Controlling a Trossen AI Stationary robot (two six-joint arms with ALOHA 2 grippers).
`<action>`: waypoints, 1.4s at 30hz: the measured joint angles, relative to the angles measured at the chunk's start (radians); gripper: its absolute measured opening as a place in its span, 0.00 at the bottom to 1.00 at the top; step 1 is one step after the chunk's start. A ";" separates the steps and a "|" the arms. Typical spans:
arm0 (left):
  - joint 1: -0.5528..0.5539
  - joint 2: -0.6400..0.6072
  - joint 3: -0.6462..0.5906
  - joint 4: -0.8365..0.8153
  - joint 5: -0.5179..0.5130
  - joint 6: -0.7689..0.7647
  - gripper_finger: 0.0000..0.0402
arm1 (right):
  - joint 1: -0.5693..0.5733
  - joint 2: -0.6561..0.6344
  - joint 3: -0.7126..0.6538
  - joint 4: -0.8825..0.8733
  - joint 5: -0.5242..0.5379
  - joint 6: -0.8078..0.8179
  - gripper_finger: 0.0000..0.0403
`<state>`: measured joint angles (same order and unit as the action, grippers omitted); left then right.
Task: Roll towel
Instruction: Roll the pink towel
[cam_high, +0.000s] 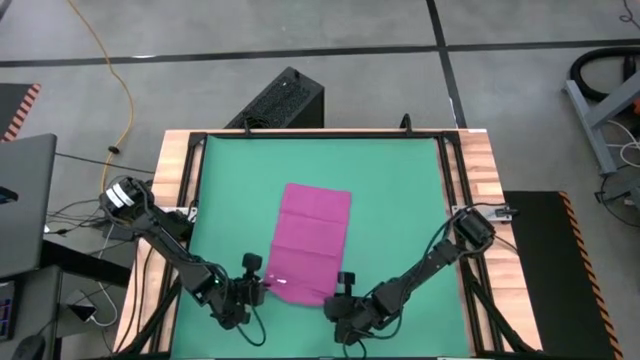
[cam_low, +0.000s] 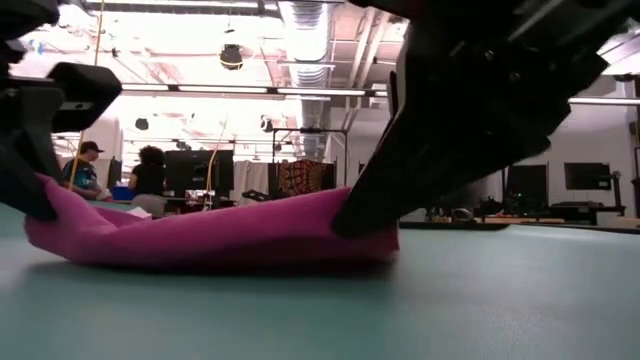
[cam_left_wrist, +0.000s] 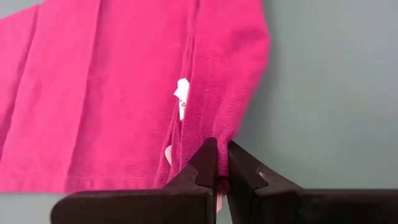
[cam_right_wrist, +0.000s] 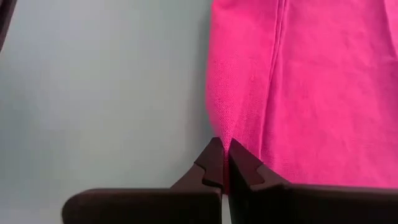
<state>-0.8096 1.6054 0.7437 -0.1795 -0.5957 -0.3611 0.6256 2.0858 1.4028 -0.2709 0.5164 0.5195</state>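
Both grippers were pinching the near end of the towel (cam_high: 312, 240), which lay lengthwise on the green mat (cam_high: 400, 190), a little left of its middle. The left gripper (cam_left_wrist: 217, 163) had its fingers pressed together on the near left corner. The right gripper (cam_right_wrist: 222, 160) was clamped the same way on the near right corner. A small white tag (cam_left_wrist: 181, 98) showed on the cloth.

The towel (cam_high: 311, 240), a plain magenta-pink cloth, lies flat and lengthwise, reaching away from both grippers; its near corners are pinched, one in the left gripper (cam_high: 262, 283), one in the right gripper (cam_high: 338, 292).
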 joint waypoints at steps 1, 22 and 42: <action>0.009 0.000 0.000 0.000 0.000 0.000 0.00 | 0.000 0.000 0.005 -0.007 -0.001 0.010 0.04; 0.180 -0.018 0.002 0.003 0.216 -0.008 0.00 | -0.023 -0.016 0.068 -0.191 0.004 0.399 0.04; 0.349 -0.209 -0.115 0.135 0.400 -0.045 0.00 | -0.080 -0.111 0.031 -0.389 -0.073 0.683 0.03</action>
<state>-0.4603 1.3960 0.6284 -0.0447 -0.1959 -0.4061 0.5451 1.9751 1.4340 -0.6595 0.4436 1.2021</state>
